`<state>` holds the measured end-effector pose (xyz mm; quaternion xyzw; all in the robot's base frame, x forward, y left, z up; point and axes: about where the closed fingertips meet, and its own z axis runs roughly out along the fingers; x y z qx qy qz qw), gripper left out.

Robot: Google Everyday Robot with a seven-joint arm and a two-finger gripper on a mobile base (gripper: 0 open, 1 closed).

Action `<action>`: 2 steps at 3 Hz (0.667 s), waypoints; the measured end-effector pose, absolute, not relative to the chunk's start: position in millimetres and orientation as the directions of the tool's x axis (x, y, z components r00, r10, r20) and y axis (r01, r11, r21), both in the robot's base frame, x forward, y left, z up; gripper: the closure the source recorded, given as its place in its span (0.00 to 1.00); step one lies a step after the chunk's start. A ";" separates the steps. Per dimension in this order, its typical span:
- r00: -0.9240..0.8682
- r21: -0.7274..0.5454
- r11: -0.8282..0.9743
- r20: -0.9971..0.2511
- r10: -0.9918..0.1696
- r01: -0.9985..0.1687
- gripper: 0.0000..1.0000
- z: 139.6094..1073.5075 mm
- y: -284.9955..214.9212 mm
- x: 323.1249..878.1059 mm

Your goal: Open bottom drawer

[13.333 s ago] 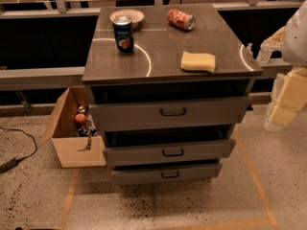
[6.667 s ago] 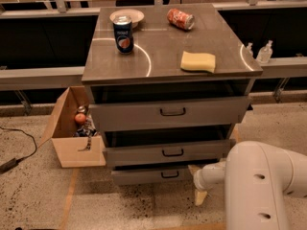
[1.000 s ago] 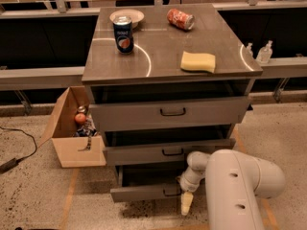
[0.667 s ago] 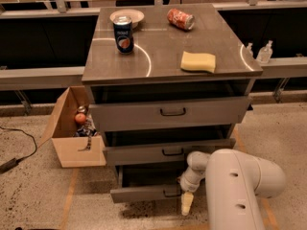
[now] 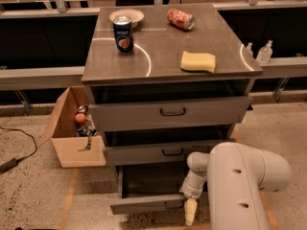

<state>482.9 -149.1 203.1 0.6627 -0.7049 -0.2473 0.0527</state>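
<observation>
Grey metal bottom drawer [image 5: 144,203] open; end effector [image 5: 190,212] at its front, grip unclear.

On the surface [image 5: 158,56] you have a dark blue can [image 5: 124,34] standing upright at 9 o'clock. A pale bowl [image 5: 126,17] sits just behind it at 10 o'clock. A red can [image 5: 181,19] lies on its side at 12 o'clock, and a yellow sponge [image 5: 198,61] lies flat at 4 o'clock. Two small clear bottles [image 5: 265,51] stand off the edge at 3 o'clock. At 8 o'clock, on the floor, an open cardboard box [image 5: 76,150] holds an orange ball [image 5: 80,118]. Your tool [image 5: 190,213] is at 6 o'clock, near the floor.
</observation>
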 end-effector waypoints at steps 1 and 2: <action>-0.104 0.432 -0.008 -0.234 -0.967 -0.902 0.00 221.4 -150.2 477.1; -0.091 0.371 0.011 -0.199 -0.976 -0.929 0.16 237.0 -157.5 487.3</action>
